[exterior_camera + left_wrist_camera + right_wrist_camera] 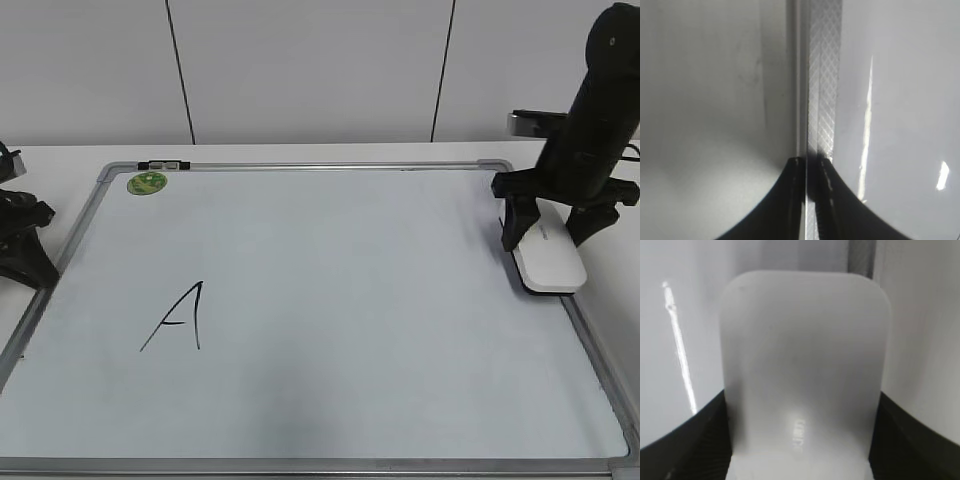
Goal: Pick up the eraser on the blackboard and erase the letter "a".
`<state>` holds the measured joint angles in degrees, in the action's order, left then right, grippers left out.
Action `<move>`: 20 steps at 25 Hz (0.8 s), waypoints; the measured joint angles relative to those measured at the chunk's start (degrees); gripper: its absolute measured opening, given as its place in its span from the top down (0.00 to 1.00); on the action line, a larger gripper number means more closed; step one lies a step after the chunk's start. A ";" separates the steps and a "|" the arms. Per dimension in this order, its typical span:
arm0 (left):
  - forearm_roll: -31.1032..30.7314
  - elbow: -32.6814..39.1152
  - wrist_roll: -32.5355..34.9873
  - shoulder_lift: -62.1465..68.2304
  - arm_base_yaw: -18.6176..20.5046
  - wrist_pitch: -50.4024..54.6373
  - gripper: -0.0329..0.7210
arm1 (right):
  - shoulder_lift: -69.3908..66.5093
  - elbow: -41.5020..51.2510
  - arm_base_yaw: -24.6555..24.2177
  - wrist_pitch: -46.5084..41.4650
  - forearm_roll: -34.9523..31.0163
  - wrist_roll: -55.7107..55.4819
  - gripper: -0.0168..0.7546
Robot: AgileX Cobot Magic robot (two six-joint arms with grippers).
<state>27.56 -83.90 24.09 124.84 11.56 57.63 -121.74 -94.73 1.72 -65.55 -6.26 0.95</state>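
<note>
We see the right claw clamped on the eraser at the blackboard's right edge; left claw together, w/ fingertips on the board's left frame.

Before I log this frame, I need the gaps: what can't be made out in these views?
- Lowercase "a": not seen on the blackboard; only the capital A shows.
- Right gripper: in the exterior view it straddles the eraser; the right wrist view is blurred, so contact is unclear.
- Left gripper: cut by the exterior edge.
- Eraser lettering: too blurred.
</note>
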 joint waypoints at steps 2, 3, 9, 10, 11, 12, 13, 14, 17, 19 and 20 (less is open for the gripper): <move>0.00 0.00 0.00 0.00 0.00 0.00 0.92 | 0.00 0.00 0.00 0.00 0.00 0.23 0.30; 0.00 0.00 0.00 0.00 0.00 0.00 0.92 | 0.00 0.00 0.00 0.00 0.00 0.35 0.30; 0.11 0.00 0.00 0.00 0.00 0.00 0.92 | -0.83 -0.61 0.00 0.11 0.21 0.35 0.30; 0.11 0.00 0.00 0.00 0.00 0.00 0.92 | -1.46 -0.90 0.00 0.23 0.21 0.35 0.30; 0.11 0.00 0.00 0.00 0.00 0.00 0.92 | -2.00 -1.28 0.00 0.23 0.10 0.35 0.30; 0.11 0.00 0.00 0.00 0.00 0.00 0.92 | -2.48 -1.59 0.00 0.23 -0.11 0.49 0.30; 0.11 0.00 0.00 0.00 0.00 0.00 0.92 | -2.77 -2.10 0.00 0.12 -0.26 0.60 0.30; 0.11 0.00 0.00 0.00 0.00 0.00 0.92 | -3.13 -2.63 0.00 -0.01 -0.52 0.72 0.30; 0.11 0.00 0.00 0.00 0.00 0.00 0.92 | -3.33 -3.43 0.00 -0.21 -0.71 1.08 0.30; 0.11 0.00 0.00 0.00 0.00 0.00 0.92 | -3.48 -3.54 0.00 -0.57 -0.86 1.30 0.30; 0.11 0.00 0.00 0.00 0.00 0.00 0.92 | -3.62 -3.53 0.00 -0.95 -0.96 1.46 0.30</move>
<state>27.67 -83.90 24.09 124.84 11.56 57.63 -125.36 -98.26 1.72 -66.50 -7.22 2.40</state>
